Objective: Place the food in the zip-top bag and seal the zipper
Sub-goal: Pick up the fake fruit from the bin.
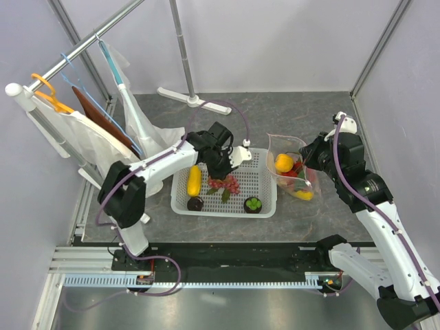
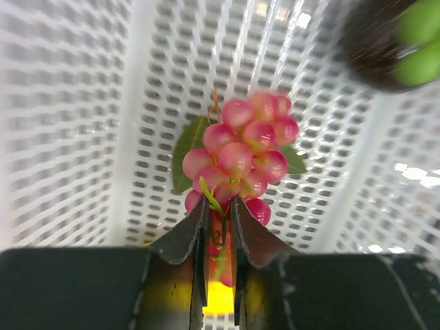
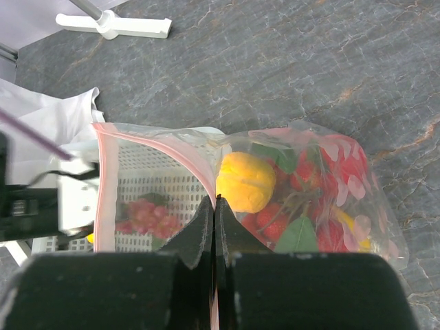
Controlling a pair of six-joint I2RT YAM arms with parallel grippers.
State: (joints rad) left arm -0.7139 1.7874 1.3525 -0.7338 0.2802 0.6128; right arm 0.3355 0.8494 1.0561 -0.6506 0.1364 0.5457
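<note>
The white mesh basket (image 1: 265, 180) holds a yellow mango (image 1: 194, 180), two dark mangosteens (image 1: 195, 203) (image 1: 253, 205) and a bunch of pink-red grapes (image 1: 224, 184). My left gripper (image 1: 221, 172) is over the basket. In the left wrist view it (image 2: 220, 206) is shut on the stem end of the grapes (image 2: 240, 148). The zip-top bag (image 1: 292, 172) stands open to the right of the basket. It holds an orange (image 3: 245, 181), red fruits (image 3: 323, 179) and a yellow fruit (image 1: 304, 195). My right gripper (image 3: 215, 203) is shut on the bag's pink zipper (image 3: 103, 185) edge.
A clothes rack (image 1: 75, 51) with hangers and white cloth stands at the back left. A white stand foot (image 1: 189, 97) lies on the grey table at the back. A mangosteen (image 2: 392, 41) lies close to the grapes in the left wrist view.
</note>
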